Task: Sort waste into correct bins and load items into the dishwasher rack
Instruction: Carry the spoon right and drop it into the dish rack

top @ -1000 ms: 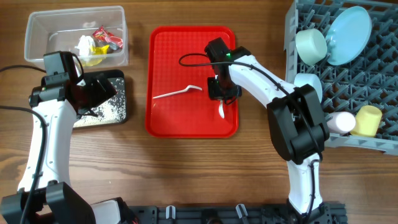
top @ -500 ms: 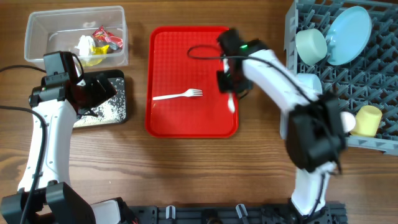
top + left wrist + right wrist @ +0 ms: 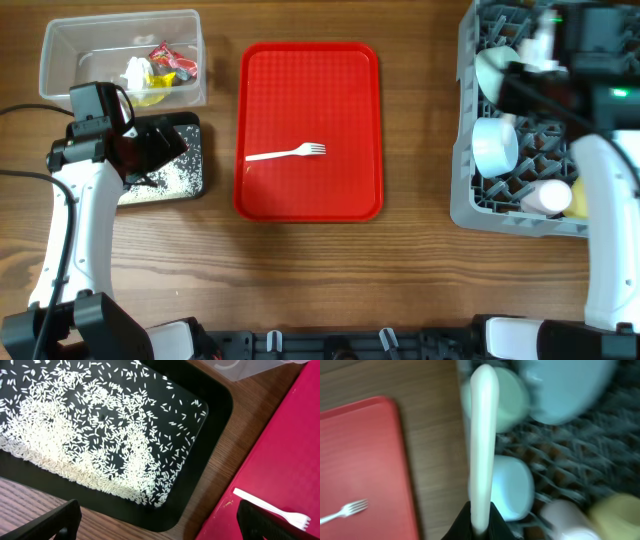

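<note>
Right wrist view: my right hand (image 3: 479, 521) pinches the white spoon (image 3: 482, 435), its long axis pointing straight out over the edge of the dishwasher rack (image 3: 462, 190), beside a pale bowl (image 3: 507, 400). Free slots look plentiful. My left hand (image 3: 160, 522) hangs spread above the black tray (image 3: 212, 455). The fork (image 3: 290, 153) lies on the red tray (image 3: 310, 90).

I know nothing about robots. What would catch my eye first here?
The bright red tray in the middle of the table, bare but for a white fork. At the right, the right gripper holds a white spoon over the grey rack; at the left sits a black tray strewn with rice.
</note>
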You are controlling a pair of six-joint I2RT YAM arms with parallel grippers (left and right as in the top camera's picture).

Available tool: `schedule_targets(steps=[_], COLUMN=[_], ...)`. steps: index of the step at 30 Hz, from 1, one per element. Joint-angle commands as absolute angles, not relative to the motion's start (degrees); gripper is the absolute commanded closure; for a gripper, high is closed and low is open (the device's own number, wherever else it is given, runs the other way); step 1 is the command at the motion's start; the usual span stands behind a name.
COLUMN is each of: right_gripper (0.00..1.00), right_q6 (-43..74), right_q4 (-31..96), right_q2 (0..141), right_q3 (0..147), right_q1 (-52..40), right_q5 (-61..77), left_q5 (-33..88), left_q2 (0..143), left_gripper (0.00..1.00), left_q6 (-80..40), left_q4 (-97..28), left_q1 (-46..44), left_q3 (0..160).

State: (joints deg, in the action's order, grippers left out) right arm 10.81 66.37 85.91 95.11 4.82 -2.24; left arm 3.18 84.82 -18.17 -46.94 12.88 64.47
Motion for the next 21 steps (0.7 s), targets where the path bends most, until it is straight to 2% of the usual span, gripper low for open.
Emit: schedule_targets(steps=[1, 9, 21], right_gripper=[0.96, 0.96, 0.96], right_q6=[12.2, 7.1, 8.0], right_q4=[68.2, 70.6, 71.4], right_q2=[85.6, 85.6, 85.6], right_q3=[95.2, 95.1, 95.1], right_q1=[11.0, 14.0, 14.1], right_q5=[-2.9, 0.5, 0.5], left_q5=[4.1, 4.1, 4.1], left_q2=[85.3, 85.3, 85.3], left_gripper=[0.0, 0.0, 0.0], left_q6=[-18.5, -18.5, -18.5], left_q4=[-46.8, -46.3, -45.9], left_q1=[13.0, 13.0, 13.0], left_q3=[64.5, 64.5, 64.5])
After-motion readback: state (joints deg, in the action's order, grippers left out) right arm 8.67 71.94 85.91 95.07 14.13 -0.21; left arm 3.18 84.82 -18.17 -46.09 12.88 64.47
